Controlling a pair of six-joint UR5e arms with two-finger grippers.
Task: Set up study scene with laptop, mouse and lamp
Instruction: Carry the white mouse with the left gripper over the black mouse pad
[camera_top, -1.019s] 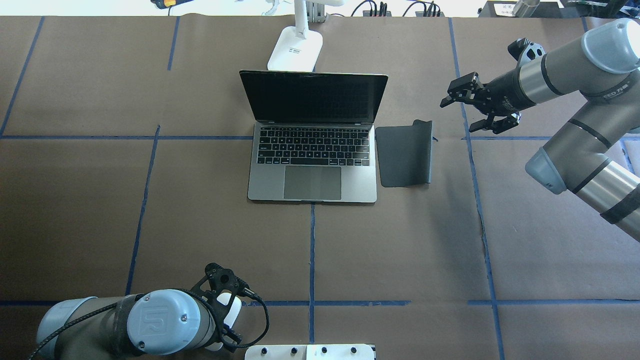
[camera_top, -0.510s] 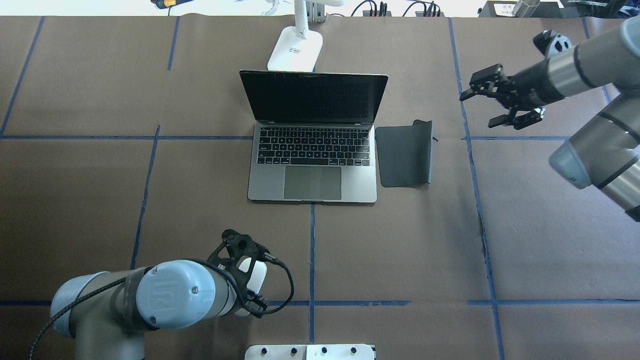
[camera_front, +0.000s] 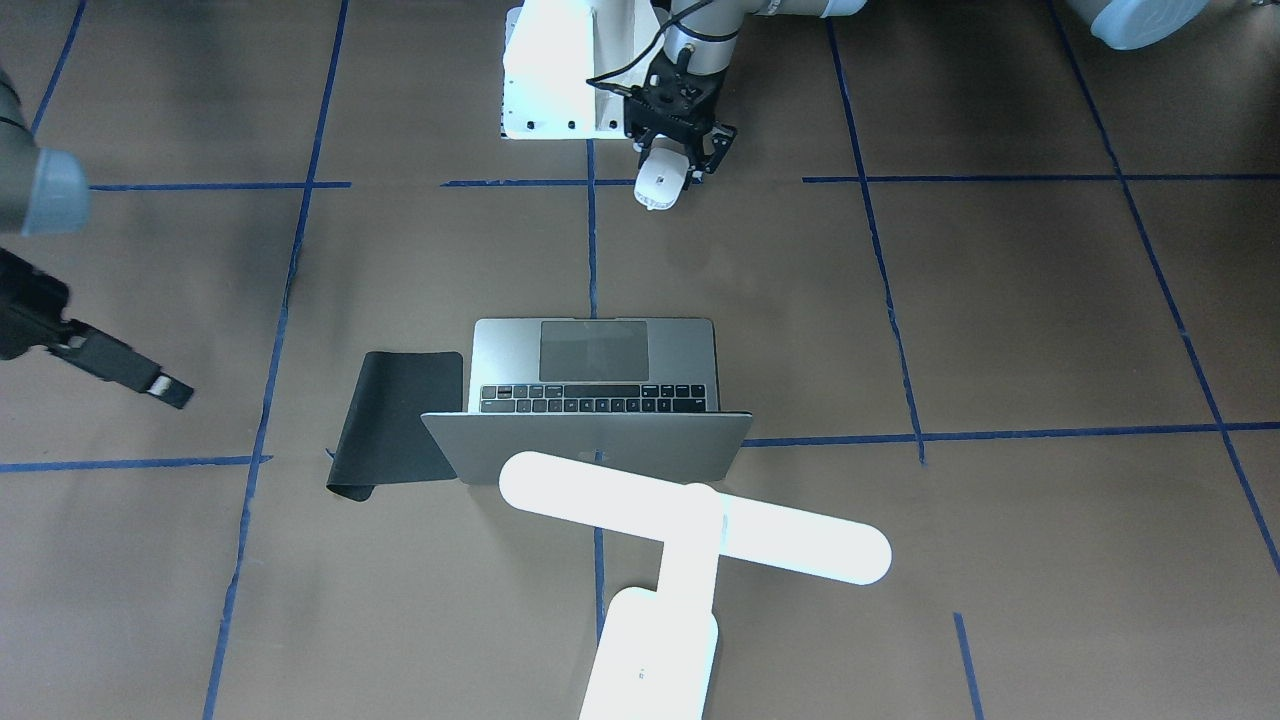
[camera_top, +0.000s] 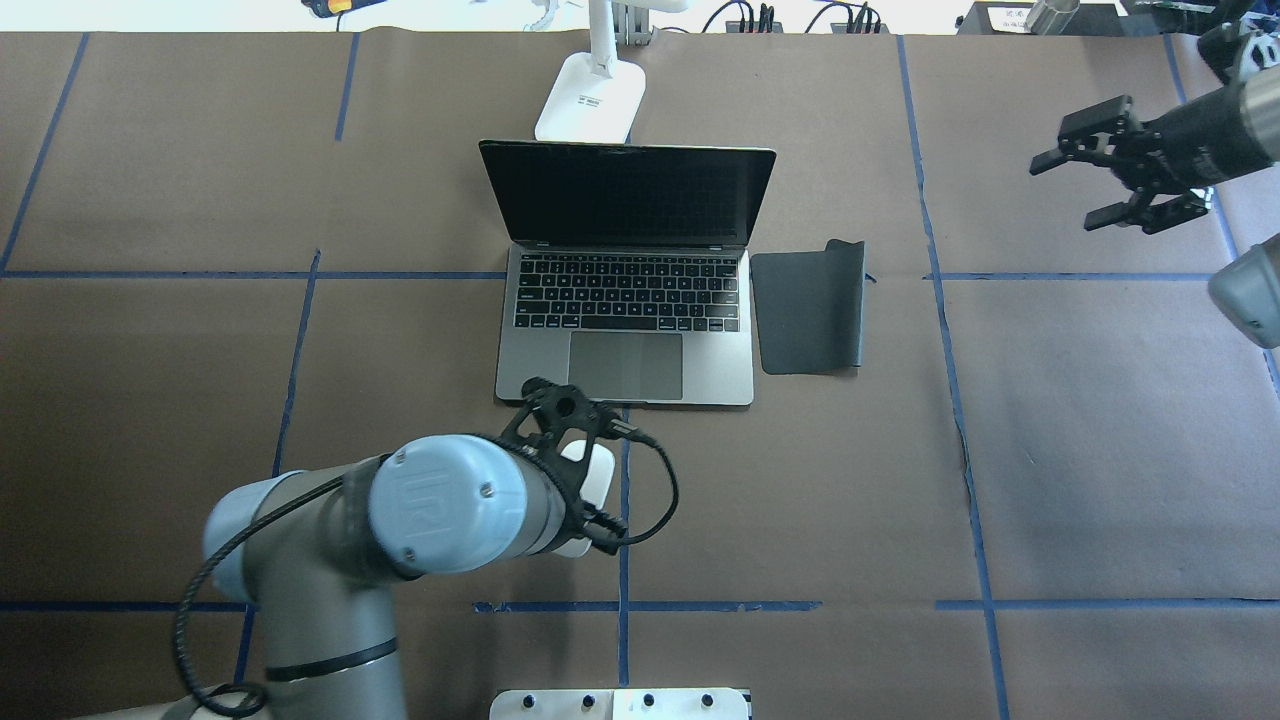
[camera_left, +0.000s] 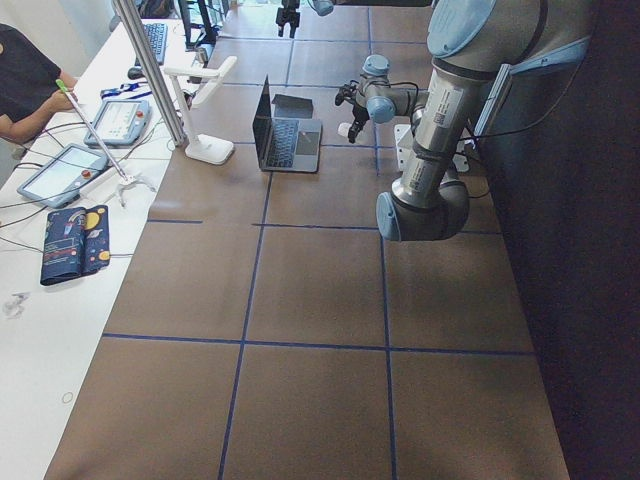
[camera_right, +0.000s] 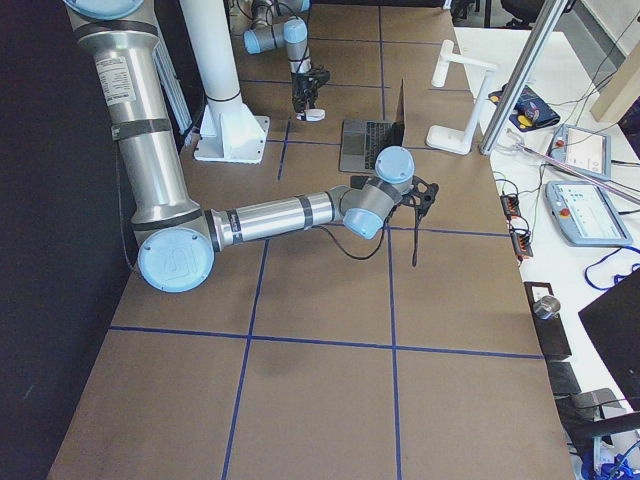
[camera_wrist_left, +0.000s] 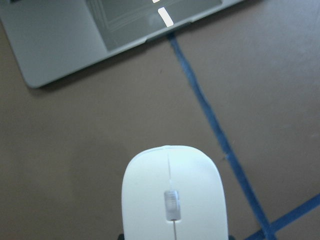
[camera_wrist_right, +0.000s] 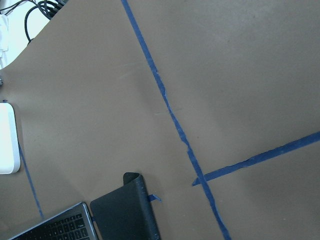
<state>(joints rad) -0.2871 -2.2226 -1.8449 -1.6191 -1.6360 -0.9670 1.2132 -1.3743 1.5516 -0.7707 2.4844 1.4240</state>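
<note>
Mouse (camera_wrist_left: 174, 200) sits pinched by its rear end in my left claw (camera_front: 680, 155), nose pointing forward, so its flat underside should meet the tabletop (camera_top: 1050, 450) squarely when I lower it. It seems lifted clear of the surface, though I cannot be certain of the gap. Just ahead of this claw, slightly to its right, lies the front edge of the open laptop (camera_top: 625, 300). The black mouse pad (camera_top: 810, 310) waits ahead and well off to the claw's right, touching the laptop's side; I judge that to be where the mouse belongs. The lamp (camera_front: 690, 520) stands farther ahead, behind the laptop's screen, its bar head over the lid.

My left arm is bent at the elbow, forearm reaching forward over the tabletop, wrist tipped down so the camera looks along the mouse's back. My right claw (camera_top: 1066, 193) hangs wide and empty, far to the right of the pad, leaving that side free for the left arm's approach.
</note>
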